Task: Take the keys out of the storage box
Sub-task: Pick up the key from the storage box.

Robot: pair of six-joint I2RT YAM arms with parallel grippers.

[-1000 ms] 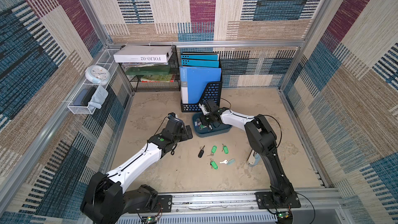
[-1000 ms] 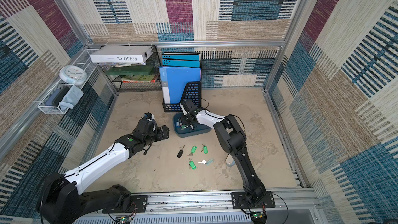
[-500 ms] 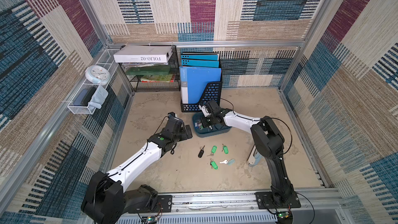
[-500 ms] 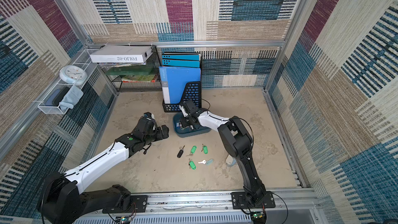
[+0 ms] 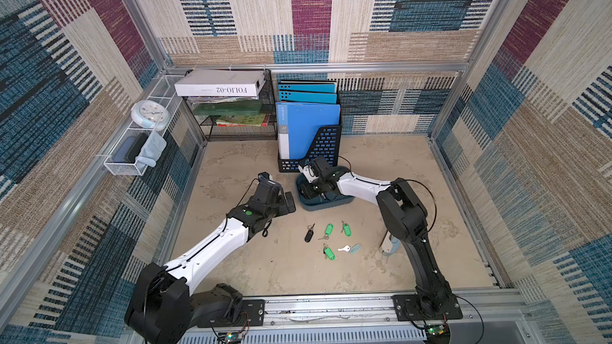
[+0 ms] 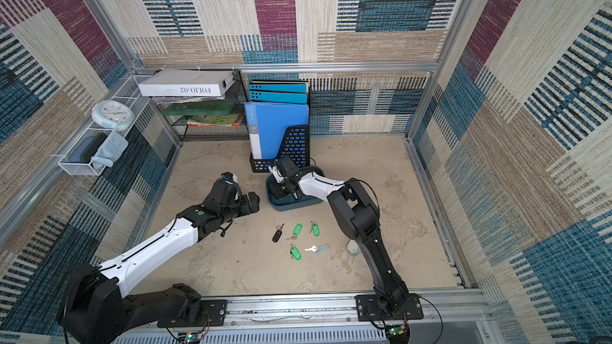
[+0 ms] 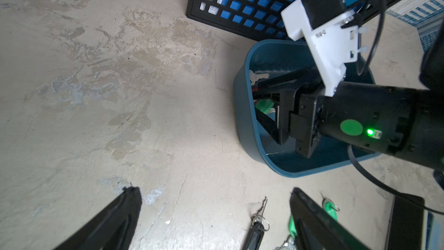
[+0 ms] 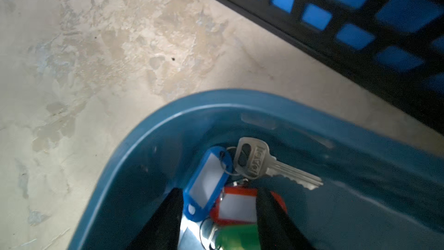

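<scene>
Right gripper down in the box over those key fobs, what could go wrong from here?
1. The right gripper is open over the overlapping blue fob, red fob and green fob. Closing may catch several at once, or pinch only an edge that then slips.
2. It works close to the corner wall of the box. A snag could drag the shallow box against the file holder.
</scene>
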